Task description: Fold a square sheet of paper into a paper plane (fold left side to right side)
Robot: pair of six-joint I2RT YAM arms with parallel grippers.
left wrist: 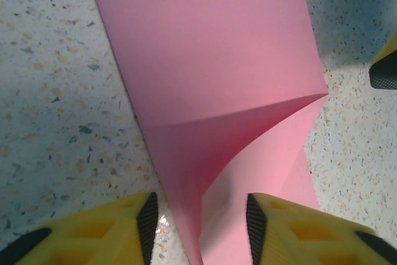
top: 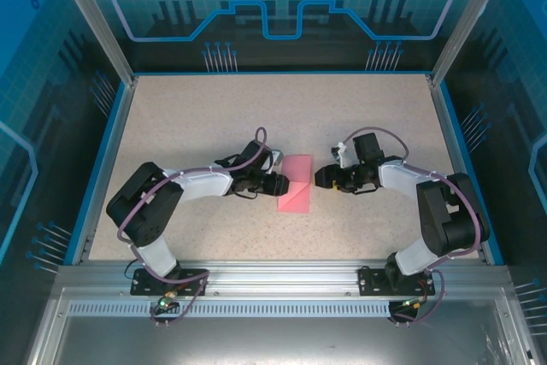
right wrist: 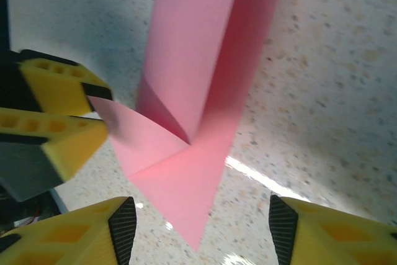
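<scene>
Between the parted jaws of the left gripper [left wrist: 200,221] and the right gripper [right wrist: 201,224], on the table [left wrist: 49,91], lies the sheet of paper [top: 296,184], one flap lifted. Light, floppy, easily creased, I judge; pinch a free edge.

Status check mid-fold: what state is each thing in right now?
paper: folded lengthwise, lying on the table, diagonal end flap partly raised, not pressed flat.
left pincer: open, paper's flap end between its fingers.
right pincer: open, nothing between its fingers.
</scene>
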